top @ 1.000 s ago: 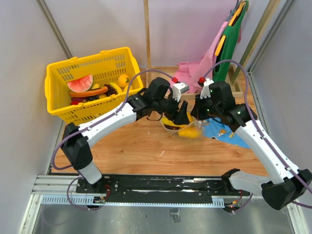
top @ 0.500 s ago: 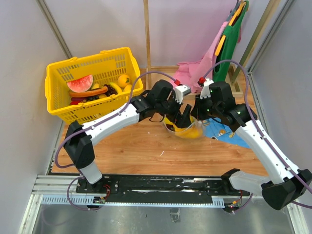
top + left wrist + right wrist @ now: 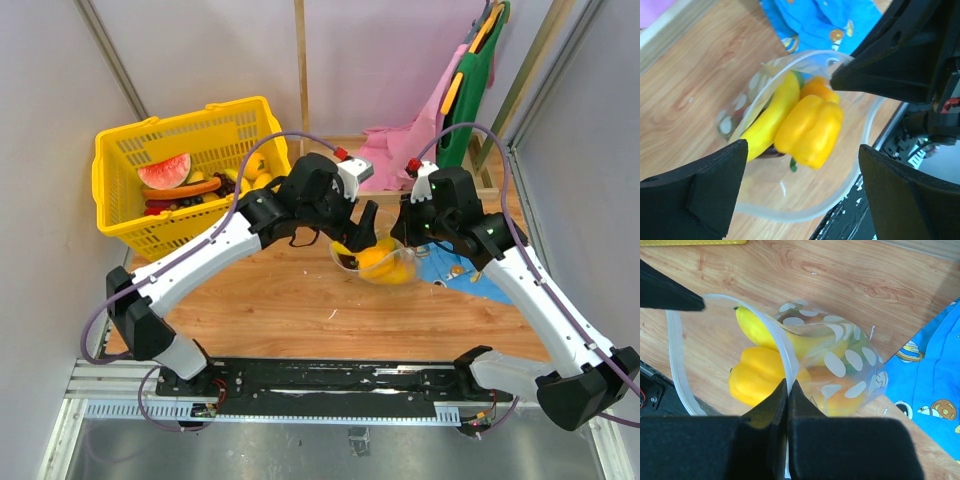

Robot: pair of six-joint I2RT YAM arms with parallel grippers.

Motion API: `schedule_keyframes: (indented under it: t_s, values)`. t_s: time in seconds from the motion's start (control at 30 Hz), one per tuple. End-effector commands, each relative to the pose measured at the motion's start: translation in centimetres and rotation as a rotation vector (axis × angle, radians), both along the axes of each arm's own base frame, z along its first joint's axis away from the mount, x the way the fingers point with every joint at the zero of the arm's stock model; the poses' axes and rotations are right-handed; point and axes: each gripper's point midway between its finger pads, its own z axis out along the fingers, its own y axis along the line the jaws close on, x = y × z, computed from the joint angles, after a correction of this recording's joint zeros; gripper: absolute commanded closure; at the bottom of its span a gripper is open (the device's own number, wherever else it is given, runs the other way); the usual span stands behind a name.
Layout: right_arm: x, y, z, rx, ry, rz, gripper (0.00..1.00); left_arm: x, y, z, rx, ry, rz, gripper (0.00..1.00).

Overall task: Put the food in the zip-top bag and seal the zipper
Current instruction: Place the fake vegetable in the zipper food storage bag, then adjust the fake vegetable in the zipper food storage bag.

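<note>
Three pieces show plainly inside the zip-top bag (image 3: pixel 392 272): a banana (image 3: pixel 772 117), a yellow pepper (image 3: pixel 810 130) and an orange (image 3: pixel 817 87), with a green sliver (image 3: pixel 798 78) behind them. My right gripper (image 3: pixel 788 385) is clenched on the zipper (image 3: pixel 675 350) at the bag's right side, holding the mouth up as a wide loop. My left gripper (image 3: pixel 362 228) hangs released, jaws spread, straight above that mouth and touching nothing, with the pepper directly below it. I judge the choice is more food or sealing. The yellow basket (image 3: pixel 130 150), with a watermelon slice (image 3: pixel 165 170) in it, sits well to the left, nearer the left arm, while the zipper curves from the right pinch round toward the left claw. A blue cloth (image 3: pixel 825 20) lies just beside the bag
</note>
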Motion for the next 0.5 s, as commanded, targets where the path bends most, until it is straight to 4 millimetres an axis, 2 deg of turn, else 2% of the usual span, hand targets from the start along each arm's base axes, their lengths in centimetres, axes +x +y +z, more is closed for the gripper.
schedule_keyframes:
  t_s: [0.0,0.17,0.27,0.47]
  values:
    - [0.3,0.0,1.4,0.018,-0.046,0.002,0.99,0.5,3.6,1.6,0.089,-0.052,0.147,0.05]
    - [0.4,0.2,1.3,0.027,-0.044,0.008,0.99,1.7,6.9,0.3,0.214,-0.073,0.292,0.06]
    - [0.4,0.3,1.1,0.028,-0.038,0.011,0.99,2.5,8.2,-0.9,0.289,-0.077,0.351,0.08]
    - [0.3,0.2,1.0,0.024,-0.039,0.012,0.99,3.2,7.3,-3.2,0.344,-0.047,0.333,0.17]
